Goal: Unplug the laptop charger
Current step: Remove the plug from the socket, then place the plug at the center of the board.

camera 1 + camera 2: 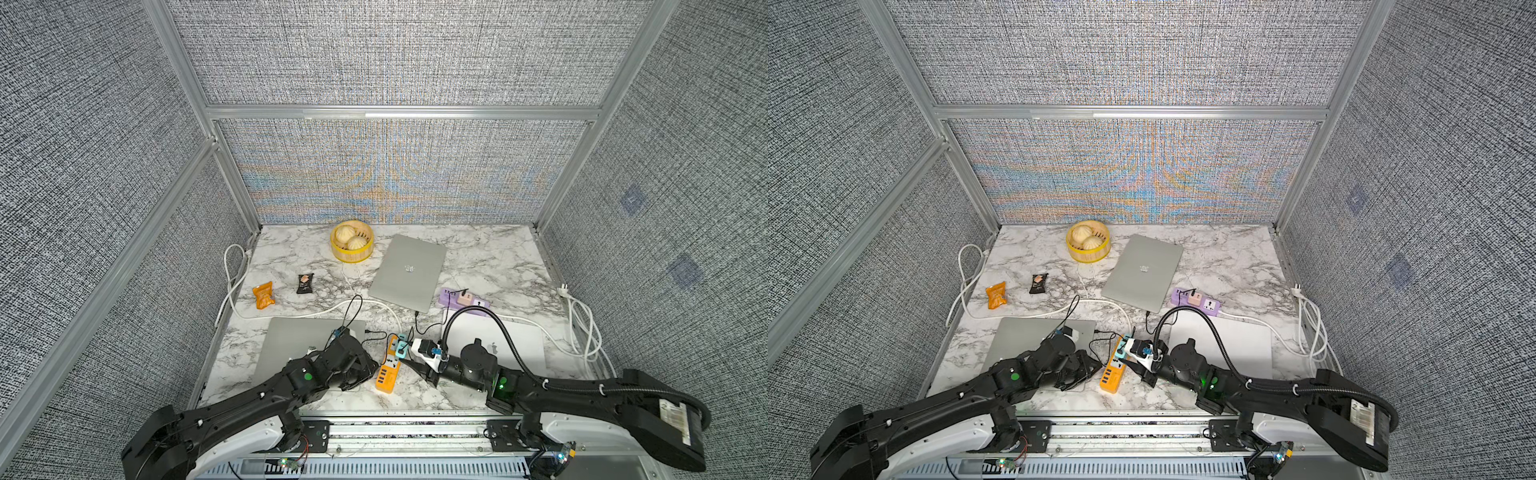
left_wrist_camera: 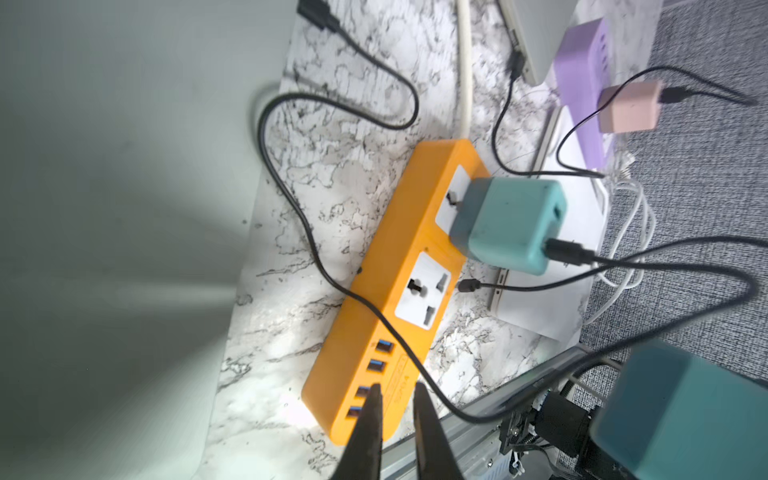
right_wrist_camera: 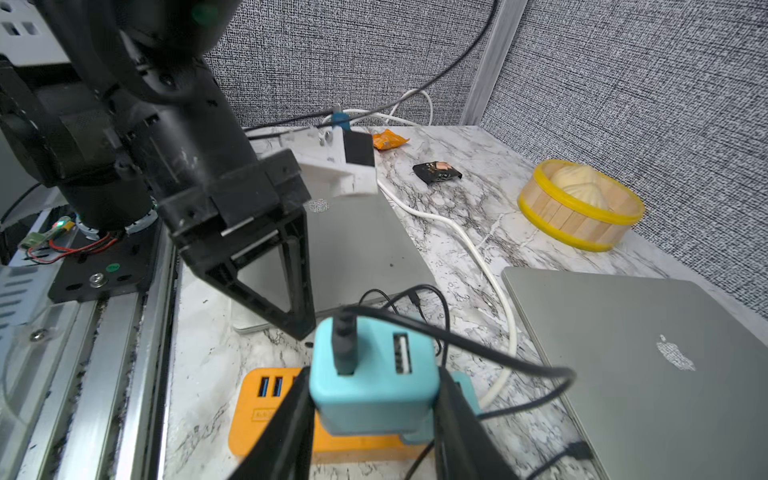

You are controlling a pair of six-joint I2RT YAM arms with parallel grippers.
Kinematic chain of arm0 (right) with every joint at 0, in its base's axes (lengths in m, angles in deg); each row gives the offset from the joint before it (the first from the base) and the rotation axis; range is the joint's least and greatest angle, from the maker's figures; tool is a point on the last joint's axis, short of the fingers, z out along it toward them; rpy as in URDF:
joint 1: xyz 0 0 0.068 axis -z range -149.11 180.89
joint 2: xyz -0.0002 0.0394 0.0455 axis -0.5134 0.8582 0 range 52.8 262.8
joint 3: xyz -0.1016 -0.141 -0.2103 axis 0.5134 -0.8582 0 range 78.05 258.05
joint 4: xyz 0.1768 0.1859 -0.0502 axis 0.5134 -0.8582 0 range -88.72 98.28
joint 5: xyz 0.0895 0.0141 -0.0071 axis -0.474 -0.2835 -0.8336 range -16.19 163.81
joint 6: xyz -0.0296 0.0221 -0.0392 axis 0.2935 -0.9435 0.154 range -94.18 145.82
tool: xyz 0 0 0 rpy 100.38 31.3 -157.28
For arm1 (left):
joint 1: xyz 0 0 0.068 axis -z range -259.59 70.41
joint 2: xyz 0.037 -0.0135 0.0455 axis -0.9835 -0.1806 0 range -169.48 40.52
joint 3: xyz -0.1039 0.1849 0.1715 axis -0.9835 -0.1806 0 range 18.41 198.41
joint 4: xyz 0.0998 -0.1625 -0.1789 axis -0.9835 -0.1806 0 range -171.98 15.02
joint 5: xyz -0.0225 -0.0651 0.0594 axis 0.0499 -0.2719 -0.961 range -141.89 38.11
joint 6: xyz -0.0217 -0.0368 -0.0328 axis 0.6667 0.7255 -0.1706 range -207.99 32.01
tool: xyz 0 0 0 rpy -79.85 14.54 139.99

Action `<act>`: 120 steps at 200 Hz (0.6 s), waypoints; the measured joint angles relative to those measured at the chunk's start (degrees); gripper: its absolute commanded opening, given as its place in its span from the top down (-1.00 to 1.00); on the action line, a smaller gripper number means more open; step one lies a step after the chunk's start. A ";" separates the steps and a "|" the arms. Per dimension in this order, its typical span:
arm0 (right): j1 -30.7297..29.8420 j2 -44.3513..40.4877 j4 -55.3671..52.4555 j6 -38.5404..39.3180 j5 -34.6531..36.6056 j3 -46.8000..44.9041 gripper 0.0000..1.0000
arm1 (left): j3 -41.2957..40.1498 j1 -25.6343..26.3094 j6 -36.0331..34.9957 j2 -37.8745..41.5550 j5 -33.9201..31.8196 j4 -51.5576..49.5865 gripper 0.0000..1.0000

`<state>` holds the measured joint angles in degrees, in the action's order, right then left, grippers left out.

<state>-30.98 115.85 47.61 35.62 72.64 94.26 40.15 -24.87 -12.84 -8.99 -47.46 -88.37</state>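
R gripper (image 3: 375,376) clamps teal charger (image 3: 374,399), prongs hidden. L gripper (image 2: 397,386) nearly closed, empty, by orange power strip (image 2: 399,266); contact unclear.

Blurred, cropped teal charger (image 2: 685,415); half-hidden laptop (image 1: 291,336)

You have in view: three laptops (image 1: 409,270) (image 1: 299,336) (image 1: 515,340), two power strips (image 1: 384,376) (image 1: 446,301), three charger blocks (image 2: 507,224) (image 2: 685,415) (image 2: 629,106) (two teal, one pink), two snack packets (image 1: 264,295) (image 1: 304,284), one steamer basket (image 1: 352,255), two buns (image 1: 345,232) (image 1: 357,243) inside it.
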 measured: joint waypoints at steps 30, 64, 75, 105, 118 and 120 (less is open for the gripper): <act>0.31 -4.44 -7.43 0.46 1.99 1.95 0.81 | 0.13 -0.59 -0.46 3.89 -1.03 -3.08 0.67; 0.74 -7.08 -13.20 1.44 3.78 5.97 0.80 | 1.33 -2.14 -1.95 5.73 -1.01 -6.05 0.67; 1.16 -7.34 -14.93 1.75 4.17 6.99 0.80 | 2.29 -2.99 -2.73 5.97 -0.76 -7.04 0.66; 3.56 -8.26 -19.96 2.34 4.98 11.21 0.79 | 6.32 -6.12 -5.18 5.73 0.79 -10.05 0.66; 4.92 -8.72 -21.33 2.51 4.98 13.53 0.78 | 8.48 -7.43 -6.54 4.72 1.79 -11.04 0.66; 5.18 -8.74 -21.64 2.51 4.96 13.97 0.78 | 8.72 -7.56 -6.71 4.59 1.84 -11.15 0.66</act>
<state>-25.80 107.11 25.97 38.13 77.60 108.22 48.87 -32.44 -19.55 -4.40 -45.62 -99.52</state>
